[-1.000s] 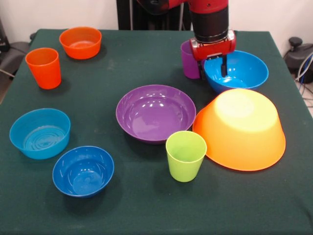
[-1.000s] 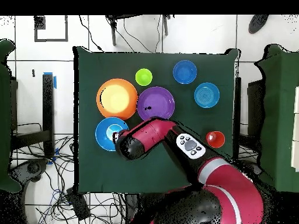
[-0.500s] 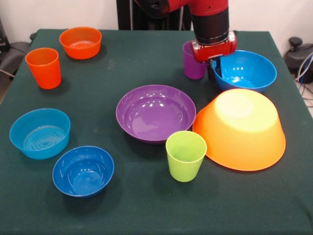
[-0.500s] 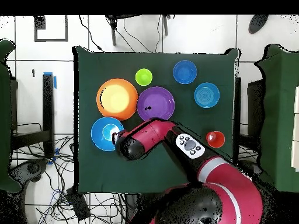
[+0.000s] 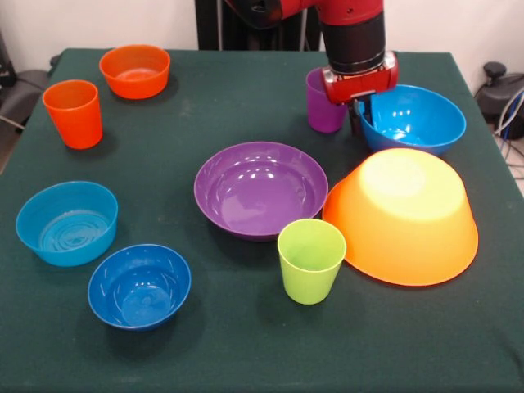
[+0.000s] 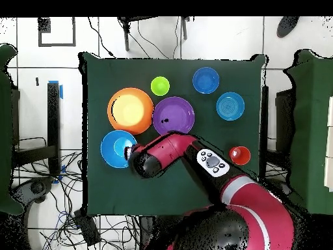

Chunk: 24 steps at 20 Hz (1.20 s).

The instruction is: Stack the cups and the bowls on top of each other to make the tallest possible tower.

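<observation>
From my station, the front view shows the gripper (image 5: 361,115) low at the left rim of the large blue bowl (image 5: 413,119). One dark finger (image 5: 355,119) hangs outside that rim. The jaws clamp the rim. The purple cup (image 5: 323,102) stands just beside the gripper, at its 9 o'clock.

Taking the large purple bowl (image 5: 261,188) as the dial centre:
- 3 to 4 o'clock: orange-yellow bowl (image 5: 403,214), upside down, its rim touching or nearly touching the purple bowl.
- 5 o'clock: lime green cup (image 5: 310,260), upright, just beside both.
- 8 o'clock: light blue bowl (image 5: 67,222) and dark blue bowl (image 5: 139,285), near each other.
- 10 to 11 o'clock: orange cup (image 5: 74,113) and small orange bowl (image 5: 135,71), well apart from the centre.

Every piece rests singly on the green table (image 5: 221,344); nothing is stacked.

In the overhead view, the arm (image 6: 170,151) covers the purple cup.
</observation>
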### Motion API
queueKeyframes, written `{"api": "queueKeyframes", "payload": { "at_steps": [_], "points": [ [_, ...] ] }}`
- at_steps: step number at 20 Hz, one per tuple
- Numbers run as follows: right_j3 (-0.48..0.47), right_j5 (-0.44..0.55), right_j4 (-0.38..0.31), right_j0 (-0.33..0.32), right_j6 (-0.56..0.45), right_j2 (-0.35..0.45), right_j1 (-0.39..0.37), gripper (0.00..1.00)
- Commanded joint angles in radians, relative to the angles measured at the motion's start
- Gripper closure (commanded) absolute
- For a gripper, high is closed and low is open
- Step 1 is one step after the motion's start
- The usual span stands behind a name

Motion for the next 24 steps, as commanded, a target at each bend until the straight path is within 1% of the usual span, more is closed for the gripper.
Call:
{"api": "queueKeyframes", "payload": {
  "at_steps": [1,3,7,10,14,16,18,24],
  "points": [
    [-0.009,0.052,0.029,-0.010,-0.069,0.013,-0.057,1.00],
    [-0.006,0.065,0.055,-0.017,-0.071,0.026,-0.074,1.00],
    [-0.019,0.106,0.108,-0.011,-0.079,0.038,-0.103,1.00],
    [-0.004,0.108,0.151,-0.002,-0.048,0.038,-0.149,1.00],
    [-0.005,0.123,0.204,0.009,-0.018,0.027,-0.184,1.00],
    [-0.006,0.120,0.229,0.007,-0.017,0.033,-0.189,1.00],
    [-0.016,0.122,0.256,-0.006,-0.030,0.050,-0.172,1.00],
    [-0.048,0.071,0.297,0.017,0.010,0.021,-0.177,1.00]
  ]
}}
